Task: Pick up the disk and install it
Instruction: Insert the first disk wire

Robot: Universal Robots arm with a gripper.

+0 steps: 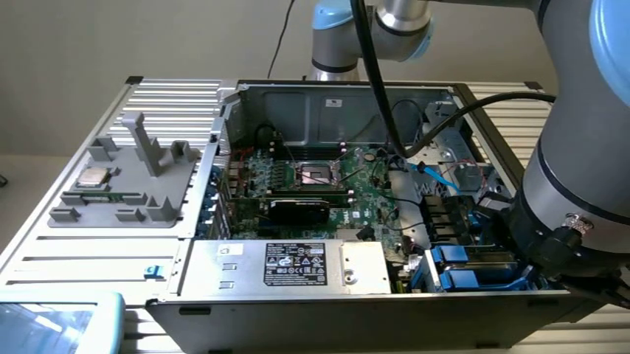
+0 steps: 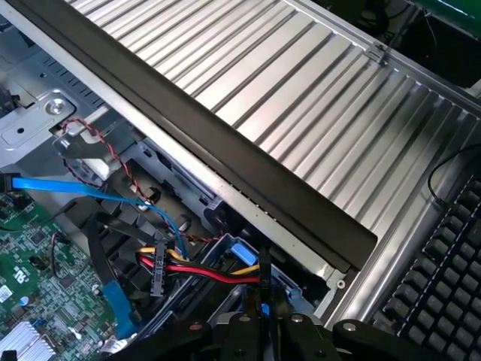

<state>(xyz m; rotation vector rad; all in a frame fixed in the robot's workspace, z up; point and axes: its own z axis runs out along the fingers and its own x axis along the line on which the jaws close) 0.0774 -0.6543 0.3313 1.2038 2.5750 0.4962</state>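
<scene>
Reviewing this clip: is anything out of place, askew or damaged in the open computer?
Nothing looks spilled or broken. The computer case sits square on the slatted table. Only note: a blue cable and red-yellow power leads lie loose inside it, close to the shut tool.

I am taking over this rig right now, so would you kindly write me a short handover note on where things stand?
Gripper: shut, down inside the computer case, over the drive bay in the corner on the exterior view's right.
Disk: blue brackets show in that bay beneath the arm. The labelled face is hidden, so I cannot tell whether the gripper grips the disk.
Done: the disk seems to be at the bay.
Left: seating in the bay is unconfirmed.
</scene>
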